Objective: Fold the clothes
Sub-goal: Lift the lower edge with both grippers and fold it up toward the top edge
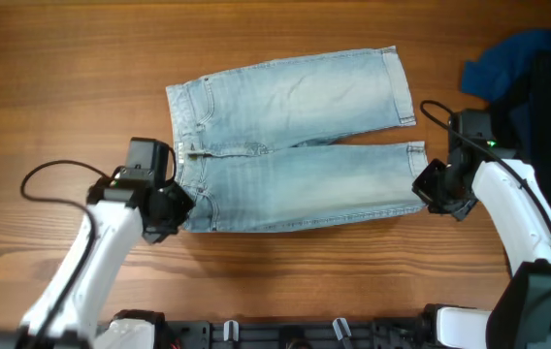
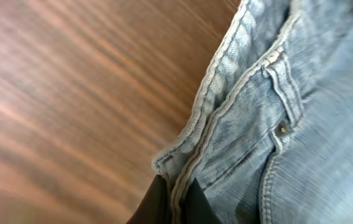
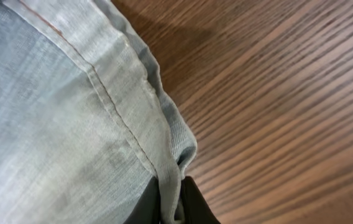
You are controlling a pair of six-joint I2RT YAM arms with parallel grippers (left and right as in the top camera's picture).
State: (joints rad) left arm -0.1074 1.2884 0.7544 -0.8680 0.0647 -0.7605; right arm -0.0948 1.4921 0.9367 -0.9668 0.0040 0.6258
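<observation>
Overhead shows the denim shorts (image 1: 295, 141) spread flat on the wooden table (image 1: 62, 78). They lie well apart from the heap of royal-blue and black garments (image 1: 523, 68), on the left arm's side of it. The waistband (image 1: 186, 145) is the end farthest from the heap, and the two cuffed hems point toward it.

The left gripper (image 1: 178, 208) is at the waistband corner farthest from the heap. Its wrist view shows the dark fingers (image 2: 155, 205) clenched on the doubled waistband edge, with a belt loop (image 2: 285, 93) and a rivet (image 2: 281, 129) just beyond the pinch. The right gripper (image 1: 429, 189) is at the cuff (image 1: 413, 174) of the leg farther from the heap. Its wrist view shows the jaws closed on the outer corner of that hem (image 3: 173, 168), so the fabric rises straight out of the claw.

Both claws therefore grip the same long edge of the shorts, one at each end, and the rest of the garment lies on the table toward the heap.

Denim like this should feel soft but fairly heavy. It is limp enough to sag between the two holds, yet stiff along the seams. The thick waistband and rolled cuff are good places to grip, because thinner single-layer cloth could slip or bunch. Lifting both ends together should keep the edge straight for the fold, whereas an uneven lift would probably drag or skew the shorts.
</observation>
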